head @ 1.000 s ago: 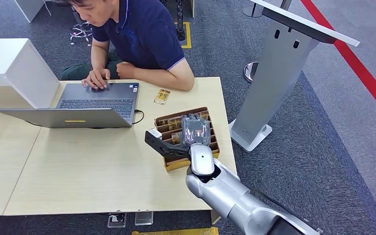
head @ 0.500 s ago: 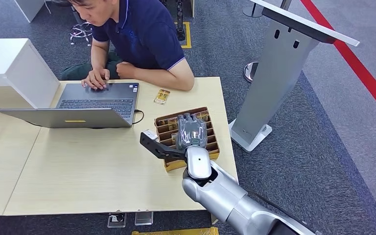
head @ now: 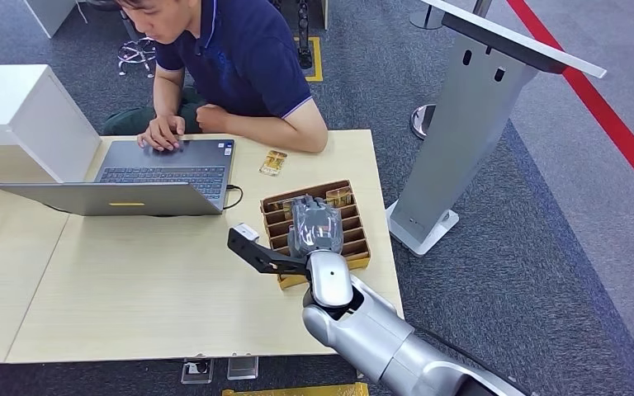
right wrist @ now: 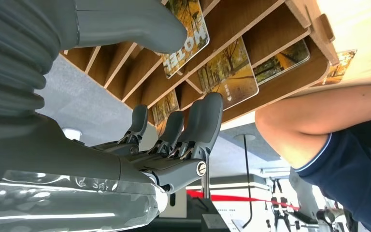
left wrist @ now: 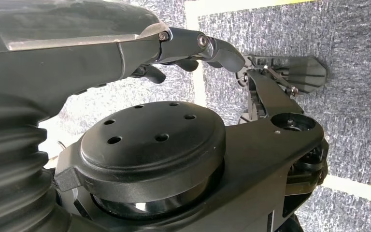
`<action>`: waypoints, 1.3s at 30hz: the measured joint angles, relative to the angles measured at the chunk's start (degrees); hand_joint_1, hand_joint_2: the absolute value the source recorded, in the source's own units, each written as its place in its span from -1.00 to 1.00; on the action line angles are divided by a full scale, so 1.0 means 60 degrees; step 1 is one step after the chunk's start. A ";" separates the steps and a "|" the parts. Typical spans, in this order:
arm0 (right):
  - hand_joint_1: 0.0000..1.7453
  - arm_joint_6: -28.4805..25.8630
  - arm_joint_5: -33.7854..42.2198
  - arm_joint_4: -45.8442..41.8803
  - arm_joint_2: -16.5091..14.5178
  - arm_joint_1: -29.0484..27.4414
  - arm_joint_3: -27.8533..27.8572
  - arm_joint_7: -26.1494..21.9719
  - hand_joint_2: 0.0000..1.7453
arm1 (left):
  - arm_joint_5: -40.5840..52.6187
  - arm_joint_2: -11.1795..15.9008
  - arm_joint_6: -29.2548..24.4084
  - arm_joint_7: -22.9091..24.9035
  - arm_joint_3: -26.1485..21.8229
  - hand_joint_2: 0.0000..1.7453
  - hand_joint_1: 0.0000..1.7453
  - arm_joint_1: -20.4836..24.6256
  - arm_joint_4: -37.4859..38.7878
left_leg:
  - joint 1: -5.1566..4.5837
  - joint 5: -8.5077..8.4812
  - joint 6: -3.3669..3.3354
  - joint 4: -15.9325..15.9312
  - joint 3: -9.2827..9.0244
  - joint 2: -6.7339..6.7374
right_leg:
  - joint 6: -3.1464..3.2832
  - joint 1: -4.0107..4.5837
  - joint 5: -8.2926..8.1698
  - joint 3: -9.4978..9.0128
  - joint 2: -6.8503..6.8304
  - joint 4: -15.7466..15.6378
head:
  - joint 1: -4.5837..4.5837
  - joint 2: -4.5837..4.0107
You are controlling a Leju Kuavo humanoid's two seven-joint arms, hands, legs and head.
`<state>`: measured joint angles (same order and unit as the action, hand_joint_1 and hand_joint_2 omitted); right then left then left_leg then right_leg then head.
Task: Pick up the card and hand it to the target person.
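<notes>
- Drifting leftward over the last second, the right hand (head: 315,228) now hovers above the middle of the brown wooden slotted card tray (head: 357,258), having come from just right of centre.
- Spread and empty, its dark fingers (right wrist: 193,126) reach toward the tray in the right wrist view with the thick grey thumb (right wrist: 140,21) apart from them; nothing is pinched yet.
- The glossy autumn-print hotel cards (right wrist: 228,73) stand tilted in their slots, and none is lifted; one more card of the same print (head: 273,162) lies flat on the pale wooden counter (head: 132,280), beside the person's forearm (head: 285,132).
- My reading: the shift is alignment over a chosen slot, so the pick is about to begin and the handover is all to come.
- The left hand (left wrist: 193,53) hangs by the robot's body, fingers curled in on nothing.
- The person types at a grey laptop (head: 165,169), arms unmoved.
</notes>
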<state>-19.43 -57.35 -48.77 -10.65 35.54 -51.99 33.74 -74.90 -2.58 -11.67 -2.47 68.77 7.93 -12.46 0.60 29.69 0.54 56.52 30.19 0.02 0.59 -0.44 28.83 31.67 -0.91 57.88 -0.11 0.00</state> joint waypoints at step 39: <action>0.00 -0.0229 0.0610 0.1199 -0.0269 0.0120 -0.0182 -0.0149 1.00 | -0.0038 0.0000 0.0004 0.0035 0.0000 1.00 -1.00 -0.0029 0.0000 | 0.0000 0.0000 0.0000 0.0000 0.0000 0.0000 | 0.0000 0.0000 0.0000 -0.0001 0.0000 0.0000 | -0.0004 0.0000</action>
<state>-20.80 -53.69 -41.57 -12.26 36.26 -53.08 32.85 -75.13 -2.58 -11.65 -2.26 68.77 7.75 -12.46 0.60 29.69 0.53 56.52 30.19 0.02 0.59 -0.44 28.82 31.66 -0.91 57.88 -0.13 0.00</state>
